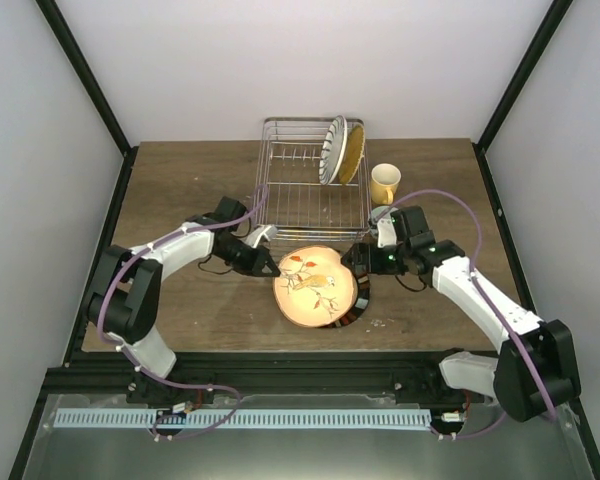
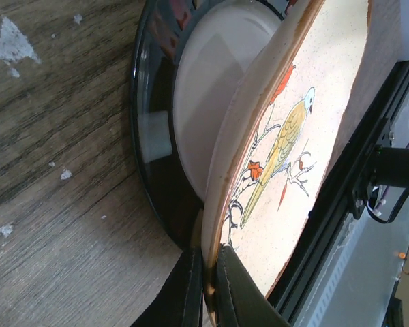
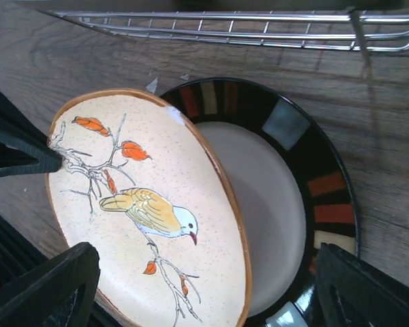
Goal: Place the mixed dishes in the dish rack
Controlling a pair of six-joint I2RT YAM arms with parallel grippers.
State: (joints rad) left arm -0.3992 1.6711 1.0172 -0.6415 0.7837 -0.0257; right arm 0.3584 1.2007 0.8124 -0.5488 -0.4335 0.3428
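A cream plate with a painted bird lies tilted on a dark-rimmed plate with a beige centre, in front of the dish rack. My left gripper is shut on the bird plate's left rim and holds that edge raised off the dark-rimmed plate. My right gripper is open at the plates' right side, its fingers straddling both plates without touching the bird plate. A striped white plate and a yellow plate stand in the rack. The mint-green bowl is partly hidden behind my right gripper.
A yellow mug stands on the wooden table just right of the rack. The rack's front wire edge runs close behind the dark-rimmed plate. A black rail borders the table's near edge.
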